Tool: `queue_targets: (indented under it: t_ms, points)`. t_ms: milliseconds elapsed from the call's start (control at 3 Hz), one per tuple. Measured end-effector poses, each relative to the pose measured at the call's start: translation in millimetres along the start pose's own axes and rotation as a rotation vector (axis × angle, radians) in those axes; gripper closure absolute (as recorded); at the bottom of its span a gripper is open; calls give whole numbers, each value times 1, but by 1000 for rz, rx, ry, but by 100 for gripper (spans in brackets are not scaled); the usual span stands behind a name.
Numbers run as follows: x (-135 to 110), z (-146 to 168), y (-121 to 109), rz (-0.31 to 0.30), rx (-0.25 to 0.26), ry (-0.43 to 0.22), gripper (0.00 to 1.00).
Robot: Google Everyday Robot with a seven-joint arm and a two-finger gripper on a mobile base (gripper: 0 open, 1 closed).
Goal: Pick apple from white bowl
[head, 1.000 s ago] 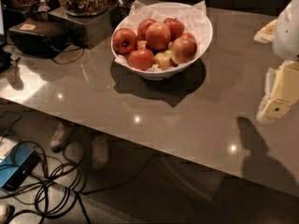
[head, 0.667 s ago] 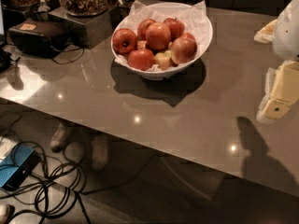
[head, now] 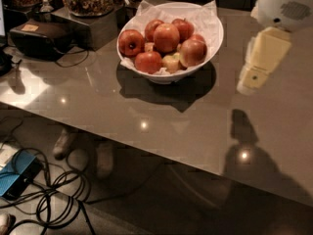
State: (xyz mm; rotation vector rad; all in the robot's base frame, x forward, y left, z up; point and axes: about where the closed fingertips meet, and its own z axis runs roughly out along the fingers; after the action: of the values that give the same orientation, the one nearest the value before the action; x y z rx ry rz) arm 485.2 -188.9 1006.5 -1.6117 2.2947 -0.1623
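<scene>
Gripper (head: 252,79) well apart from apple (head: 166,37) in white bowl (head: 164,76)

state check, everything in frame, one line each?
apple: in the white bowl, right side of the pile, not gripped
white bowl: upright on the table, paper-lined, holding several apples
small pale apple: in the bowl, front
dark red apple: in the bowl, left side
gripper: above the table, right of the bowl, touching nothing
black device: resting on the table's left end
</scene>
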Motion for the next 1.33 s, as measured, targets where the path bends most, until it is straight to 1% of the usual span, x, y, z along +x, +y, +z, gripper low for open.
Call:
queue_targets:
  t_ms: [333,667,1000,1333]
  points:
    - [-23,-2,-21,24,22,22,0]
    - [-31,-1,-24,48,34,3,0]
    - [-50,14,-38,105,3,-7,0]
    - [-77,36,-55,128,-29,12,0]
